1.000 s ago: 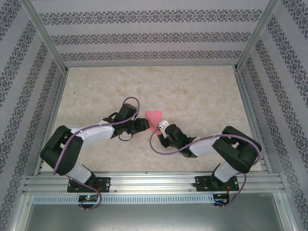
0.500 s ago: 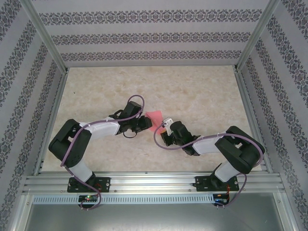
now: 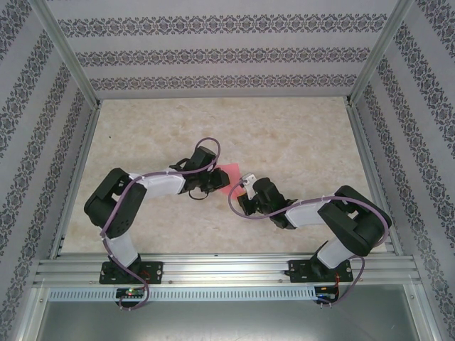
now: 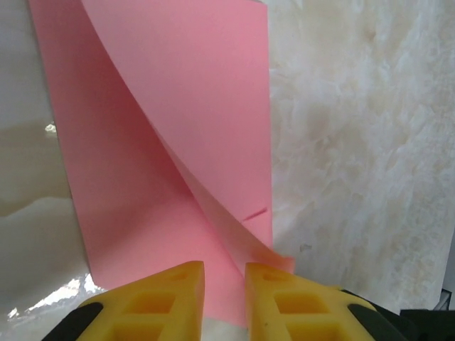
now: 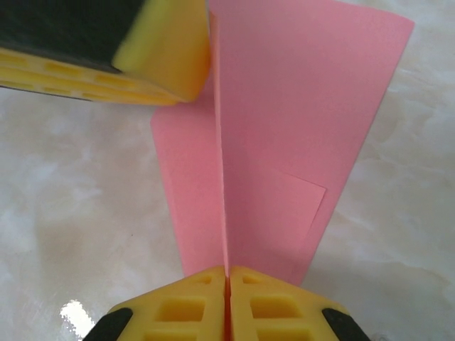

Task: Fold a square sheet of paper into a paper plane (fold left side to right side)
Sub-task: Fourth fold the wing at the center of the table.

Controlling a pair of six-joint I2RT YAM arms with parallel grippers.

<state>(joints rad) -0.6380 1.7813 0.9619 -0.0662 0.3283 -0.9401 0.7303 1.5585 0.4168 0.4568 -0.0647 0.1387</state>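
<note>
While the pink paper (image 3: 229,176) is lying on the marbled surface (image 3: 298,135) midway between my two arms, I am pinching it with my right jaws. In the right wrist view their yellow pads (image 5: 186,307) are pressing together on the near end of a raised crease (image 5: 222,177), which is running straight away from me up the paper (image 5: 298,121).

My left jaws are standing a narrow gap apart, their pads (image 4: 160,295) hovering at the paper's (image 4: 121,213) near edge. There a curled flap (image 4: 192,92) is lifting off the layer beneath. Pink is showing in the gap, but I am not seeing these jaws clamped on anything. One left pad (image 5: 167,60) is sitting just beside the crease at its far end.

I am judging this paper to be very light, thin and limp. It is probably going to slide on the smooth surface, buckle if I am pushing it, and crumple or tear if my two grips are pulling against each other. I am thinking the best hold is a shallow pinch on the loose flap's free edge, near a corner, with the right jaws anchoring the crease.
</note>
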